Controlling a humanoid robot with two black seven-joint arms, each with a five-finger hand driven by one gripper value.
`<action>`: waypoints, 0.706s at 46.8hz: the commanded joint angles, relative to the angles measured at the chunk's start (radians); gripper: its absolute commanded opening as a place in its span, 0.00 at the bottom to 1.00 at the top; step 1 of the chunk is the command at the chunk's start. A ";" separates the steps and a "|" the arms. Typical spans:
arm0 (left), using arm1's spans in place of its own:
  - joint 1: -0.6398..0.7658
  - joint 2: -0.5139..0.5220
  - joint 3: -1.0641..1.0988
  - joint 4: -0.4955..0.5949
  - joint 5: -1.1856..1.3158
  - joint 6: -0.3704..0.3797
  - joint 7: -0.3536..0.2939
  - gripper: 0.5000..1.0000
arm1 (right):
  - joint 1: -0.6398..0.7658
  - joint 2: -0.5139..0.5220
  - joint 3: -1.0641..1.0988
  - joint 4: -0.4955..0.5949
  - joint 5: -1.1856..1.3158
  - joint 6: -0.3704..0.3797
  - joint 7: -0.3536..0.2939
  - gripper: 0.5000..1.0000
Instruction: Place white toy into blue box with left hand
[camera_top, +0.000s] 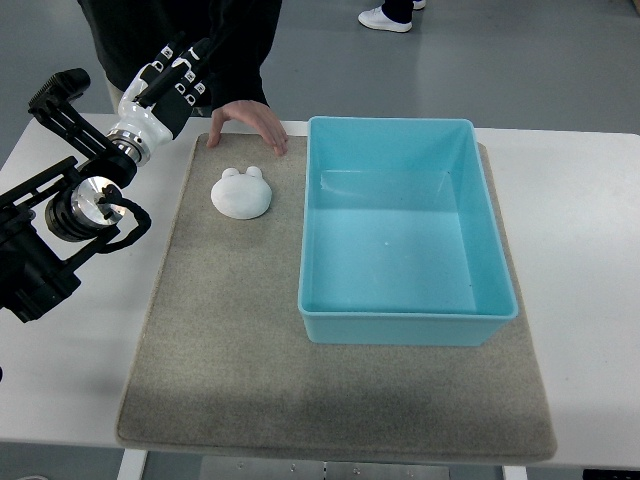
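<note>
- Your left hand (170, 82) is up at the far left corner of the scene, above the edge of the white table (590, 240), and its arm comes in from the left edge of the picture.
- The fingers of this hand are stretched out, only a little bent, and they hold nothing.
- The white toy (240, 191) lies on the grey mat (220, 330), near its far edge. It is a rounded piece with two small bumps on the far side.
- The toy is well apart from your hand, nearer to you and more to the right than the hand is.
- The blue box (405, 328) stands on the same mat, just to the right of the toy, not touching it. You can see its bare floor.
- A person in dark clothes stands at the far side of the table. The person's hand (247, 122) rests with its fingertips on the far edge of the mat, just beyond the toy.
- You cannot see your right hand in this view.
</note>
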 joint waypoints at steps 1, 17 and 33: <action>-0.002 0.000 0.003 -0.003 0.001 0.002 -0.001 1.00 | 0.000 0.000 0.000 0.000 0.000 0.001 0.000 0.87; -0.002 0.000 0.003 -0.029 0.001 0.006 -0.004 1.00 | 0.000 0.000 0.000 0.000 0.000 -0.001 0.000 0.87; -0.005 0.001 0.002 -0.023 0.001 -0.040 -0.005 1.00 | 0.000 0.000 0.000 0.000 -0.001 -0.001 0.000 0.87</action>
